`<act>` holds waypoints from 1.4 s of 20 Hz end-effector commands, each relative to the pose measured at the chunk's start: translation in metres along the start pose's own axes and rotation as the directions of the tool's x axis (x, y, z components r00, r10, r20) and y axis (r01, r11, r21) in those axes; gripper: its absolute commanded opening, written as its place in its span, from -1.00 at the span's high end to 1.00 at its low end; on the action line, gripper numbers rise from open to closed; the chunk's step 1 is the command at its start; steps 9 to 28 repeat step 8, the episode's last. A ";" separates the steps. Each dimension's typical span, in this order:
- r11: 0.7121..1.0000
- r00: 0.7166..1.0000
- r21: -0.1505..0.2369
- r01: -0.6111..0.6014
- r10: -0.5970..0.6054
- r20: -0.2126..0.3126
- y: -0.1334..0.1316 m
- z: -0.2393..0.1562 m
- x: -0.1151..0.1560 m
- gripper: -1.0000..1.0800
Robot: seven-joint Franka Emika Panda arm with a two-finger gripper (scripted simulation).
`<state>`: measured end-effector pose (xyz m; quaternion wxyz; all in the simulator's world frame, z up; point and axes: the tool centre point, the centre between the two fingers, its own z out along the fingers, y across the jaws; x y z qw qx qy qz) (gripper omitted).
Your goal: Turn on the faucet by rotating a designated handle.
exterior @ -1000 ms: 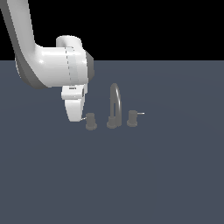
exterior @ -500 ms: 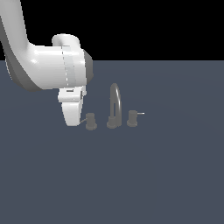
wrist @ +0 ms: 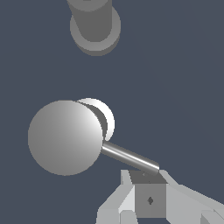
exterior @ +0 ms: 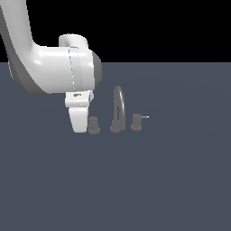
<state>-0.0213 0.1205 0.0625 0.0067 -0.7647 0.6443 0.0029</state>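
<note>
The faucet is a small dull-grey fixture with a thin arched spout and two short knobs. The handle is its left-hand knob in the exterior view. My gripper hangs just to the exterior view's left of that knob, its white fingers pressed together and holding nothing. In the wrist view the handle shows from above as a round grey cap with a thin pale lever rod. The gripper sits at the rod's free end, touching or nearly touching it. The spout's base lies beyond.
The matching right-hand knob with its own thin lever stands on the spout's other side. The fixture sits on a flat dark blue-grey floor. The thick white arm fills the upper part of the exterior view's left.
The arm has swung nearer the camera and looks larger. The gripper has come down a little and edged towards the left knob. The left knob's lever has turned towards the camera.
</note>
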 end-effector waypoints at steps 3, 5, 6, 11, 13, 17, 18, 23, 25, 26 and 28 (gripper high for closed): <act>1.000 1.000 -0.003 -0.020 0.020 -0.007 -0.002 -0.001 0.031 1.00; 1.000 1.000 -0.004 -0.029 0.029 -0.010 -0.003 -0.001 0.047 1.00; 0.999 0.999 -0.005 -0.033 0.033 -0.011 -0.004 -0.001 0.055 1.00; 0.999 0.999 -0.006 -0.038 0.038 -0.013 -0.004 -0.001 0.063 1.00; 0.999 0.999 -0.006 -0.038 0.038 -0.013 -0.004 -0.001 0.063 1.00; 0.999 0.999 -0.006 -0.038 0.038 -0.013 -0.004 -0.001 0.063 1.00; 0.999 0.999 -0.006 -0.038 0.038 -0.013 -0.004 -0.001 0.063 1.00; 0.999 0.999 -0.006 -0.038 0.038 -0.013 -0.004 -0.001 0.063 1.00; 0.999 0.999 -0.006 -0.038 0.038 -0.013 -0.004 -0.001 0.063 1.00; 0.999 0.999 -0.006 -0.038 0.038 -0.013 -0.004 -0.001 0.063 1.00; 0.999 0.999 -0.006 -0.038 0.038 -0.013 -0.004 -0.001 0.063 1.00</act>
